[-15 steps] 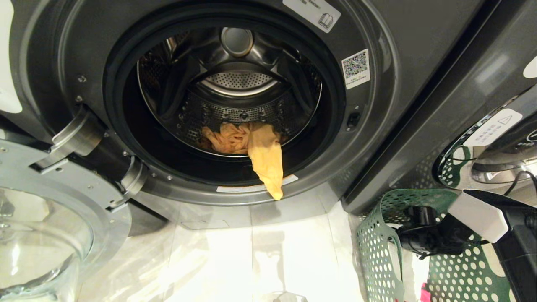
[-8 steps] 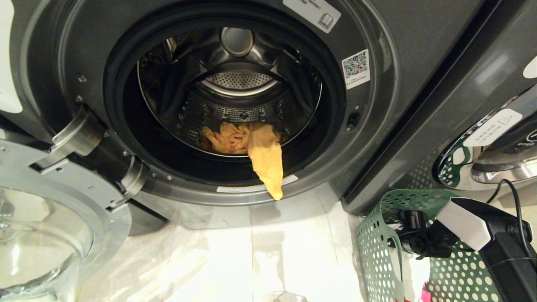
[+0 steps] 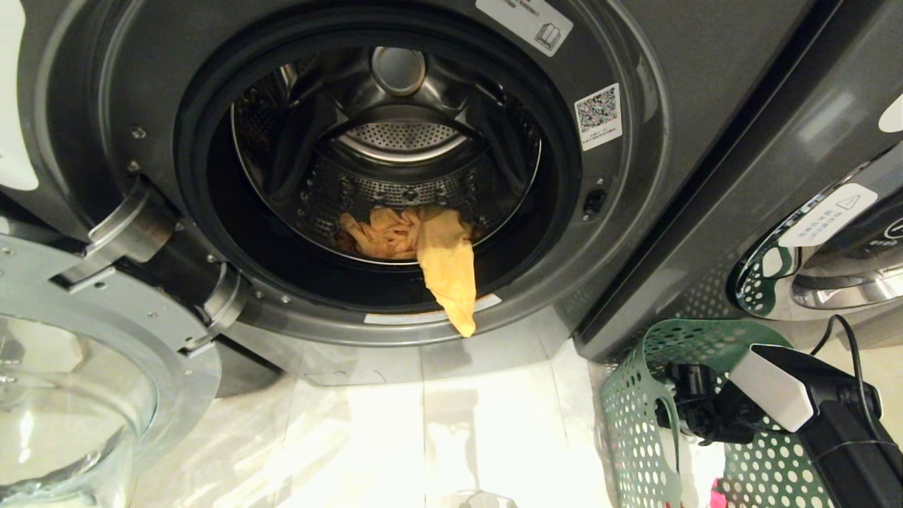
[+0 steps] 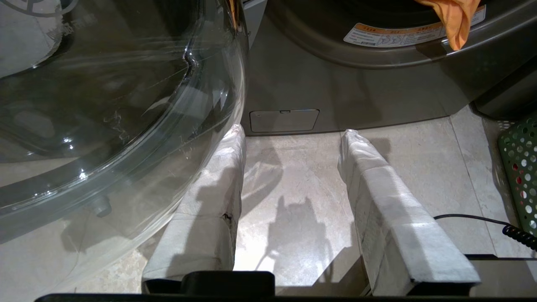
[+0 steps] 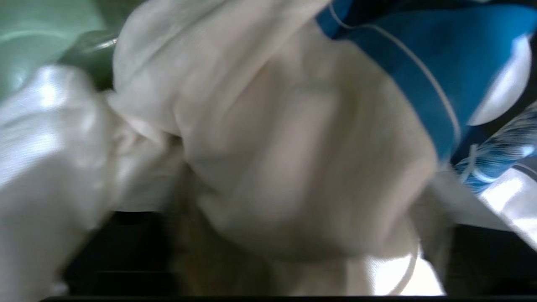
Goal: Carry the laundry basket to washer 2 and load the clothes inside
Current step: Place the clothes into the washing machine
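Head view: pale tiled floor [image 3: 437, 437], glossy, in front of washer 2 [image 3: 635, 212], dark grey, with door [image 3: 77, 367] swung open at the left. Inside the drum [image 3: 395, 162], a mustard-yellow garment [image 3: 441, 261], one end hanging out over the lower rim. At the lower right, on the floor, the laundry basket [image 3: 635, 423], dark green with round holes. Right end effector [image 3: 688, 413] reached down into the basket, partly hidden by the wrist; not possible to tell here how the fingers stand. Beside washer 2 on the right, a second grey machine [image 3: 811, 141].

Left wrist view: left end effector [image 4: 289, 167] low over the floor, close to the glass of the open door, fingers [image 4: 218, 184] apart and holding nothing. Yellow garment tip above, well apart from it.

Right wrist view: blurred white garment [image 5: 268, 159] filling the picture, very near the right end effector; blue fabric [image 5: 402, 58] beside it. Gripping or not: cannot tell.
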### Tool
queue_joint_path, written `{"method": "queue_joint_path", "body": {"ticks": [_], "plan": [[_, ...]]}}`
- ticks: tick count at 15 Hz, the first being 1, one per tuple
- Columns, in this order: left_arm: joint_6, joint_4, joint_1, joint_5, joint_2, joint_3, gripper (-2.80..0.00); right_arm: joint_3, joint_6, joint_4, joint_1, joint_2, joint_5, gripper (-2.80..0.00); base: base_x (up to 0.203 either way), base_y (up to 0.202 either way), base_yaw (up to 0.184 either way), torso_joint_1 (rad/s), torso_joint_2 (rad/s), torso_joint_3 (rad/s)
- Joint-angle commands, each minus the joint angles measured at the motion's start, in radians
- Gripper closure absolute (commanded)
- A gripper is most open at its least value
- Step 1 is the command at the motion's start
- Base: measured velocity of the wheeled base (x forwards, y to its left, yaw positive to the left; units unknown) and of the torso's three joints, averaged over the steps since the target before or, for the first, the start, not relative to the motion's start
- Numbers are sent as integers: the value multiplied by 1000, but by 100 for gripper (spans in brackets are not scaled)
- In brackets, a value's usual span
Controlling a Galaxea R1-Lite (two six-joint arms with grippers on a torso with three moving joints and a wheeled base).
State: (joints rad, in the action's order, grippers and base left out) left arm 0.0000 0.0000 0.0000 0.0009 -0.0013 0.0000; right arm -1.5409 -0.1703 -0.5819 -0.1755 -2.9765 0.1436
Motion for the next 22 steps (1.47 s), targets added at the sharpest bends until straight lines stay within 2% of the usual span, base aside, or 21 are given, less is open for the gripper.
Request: {"method": "queue_joint_path", "body": {"ticks": [1, 8, 13, 17, 22], "plan": [[0, 0, 0, 1, 1, 0, 0, -17, 0, -2, 1, -36, 1, 0, 0, 0, 0, 0, 0, 0], [0, 0, 0, 1, 1, 0, 0, -14, -8, 28, 2, 23, 3, 0, 0, 0, 0, 0, 0, 0], [0, 0, 0, -1, 1, 0, 0, 104, -68, 214, 7, 224, -10, 0, 0, 0, 0, 0, 0, 0], [0, 0, 0, 1, 1, 0, 0, 337, -105, 310, 12, 485, -61, 0, 0, 0, 0, 0, 0, 0], [0, 0, 0, 0, 1, 0, 0, 659, -125, 349, 22, 928, -72, 0, 0, 0, 0, 0, 0, 0]]}}
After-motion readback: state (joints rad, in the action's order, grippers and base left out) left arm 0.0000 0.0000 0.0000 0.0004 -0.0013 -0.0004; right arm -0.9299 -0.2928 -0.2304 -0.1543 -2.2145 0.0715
